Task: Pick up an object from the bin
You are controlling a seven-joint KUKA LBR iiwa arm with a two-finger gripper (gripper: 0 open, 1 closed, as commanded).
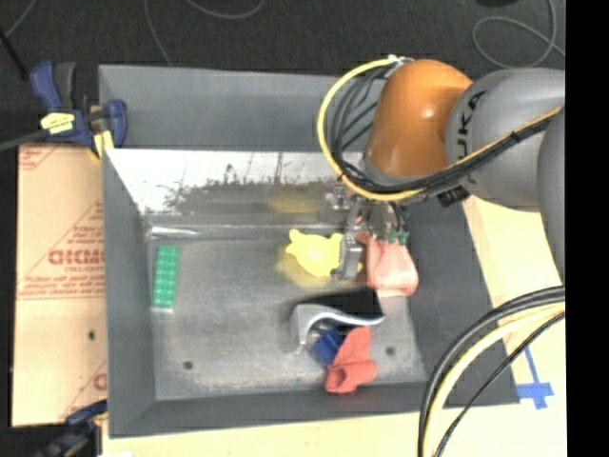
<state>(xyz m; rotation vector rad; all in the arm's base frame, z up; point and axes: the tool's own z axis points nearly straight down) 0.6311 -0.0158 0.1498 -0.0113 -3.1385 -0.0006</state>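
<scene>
Yellow toy [312,253] just beside gripper [353,257]

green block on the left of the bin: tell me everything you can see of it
The green block is a long, narrow bar, bright green, its top a grid of small studs; it looks like hard plastic. It lies flat on the bin floor near the left wall, long side running far to near. Nothing touches it; the gripper is well to its right, by a yellow toy.
</scene>
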